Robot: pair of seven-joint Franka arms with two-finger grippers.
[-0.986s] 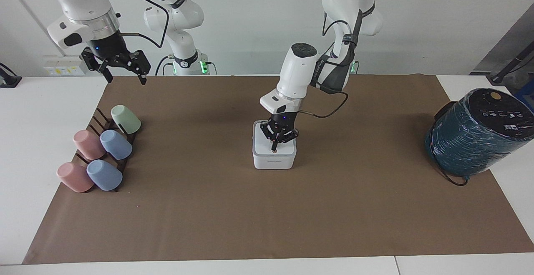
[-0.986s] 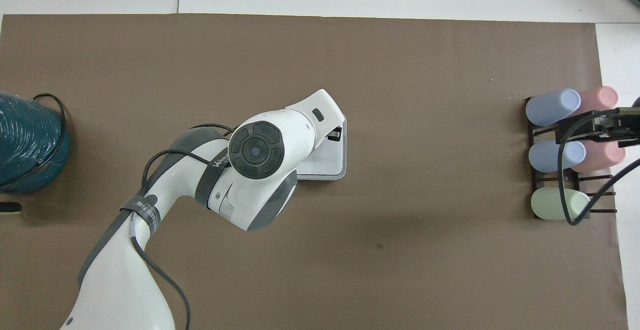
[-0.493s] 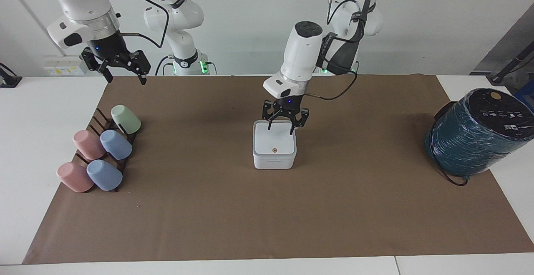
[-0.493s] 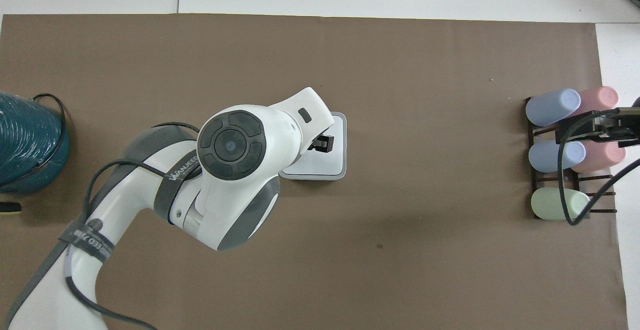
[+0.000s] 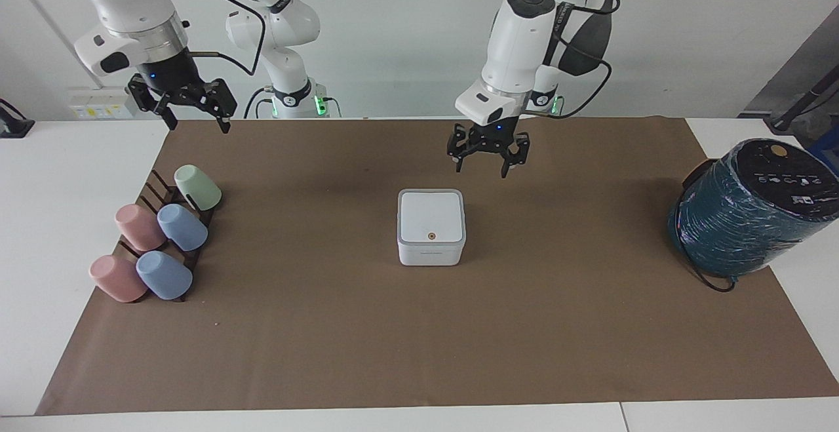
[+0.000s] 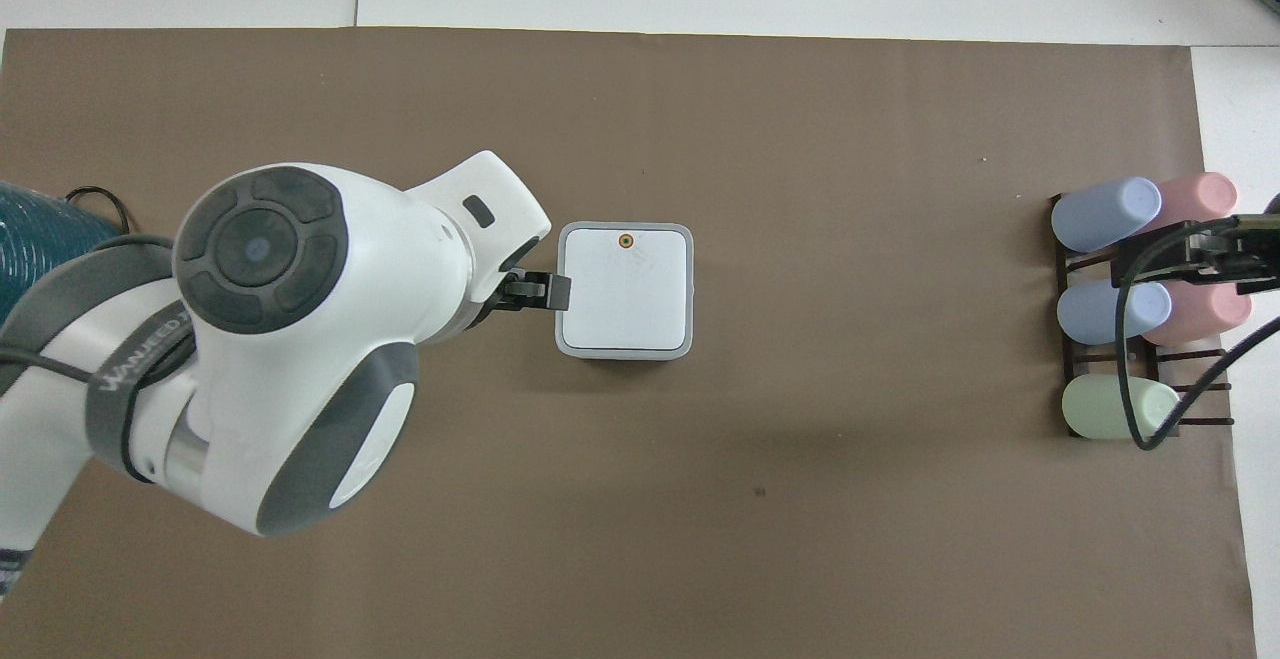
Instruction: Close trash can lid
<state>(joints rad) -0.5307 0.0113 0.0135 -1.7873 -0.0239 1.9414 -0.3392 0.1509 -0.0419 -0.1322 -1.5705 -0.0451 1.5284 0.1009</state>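
Observation:
The trash can (image 5: pixel 430 250) is a small white square box in the middle of the brown mat. Its lid (image 5: pixel 432 216) lies flat and closed on top, brownish dot up; it also shows in the overhead view (image 6: pixel 625 289). My left gripper (image 5: pixel 484 160) hangs open and empty in the air over the mat, clear of the can and toward the left arm's end. In the overhead view the left arm hides most of it and one finger (image 6: pixel 545 291) shows beside the lid. My right gripper (image 5: pixel 196 120) waits, open and empty, high above the cup rack.
A dark rack with several pastel cups (image 5: pixel 157 235) lies at the right arm's end of the mat, also in the overhead view (image 6: pixel 1130 309). A big teal-wrapped cylinder with a black top (image 5: pixel 747 212) and a black cable stands at the left arm's end.
My left gripper lifted off the lid's dot, opened, and rose up and away toward the left arm's end. The lid stayed flat. The right arm has not moved.

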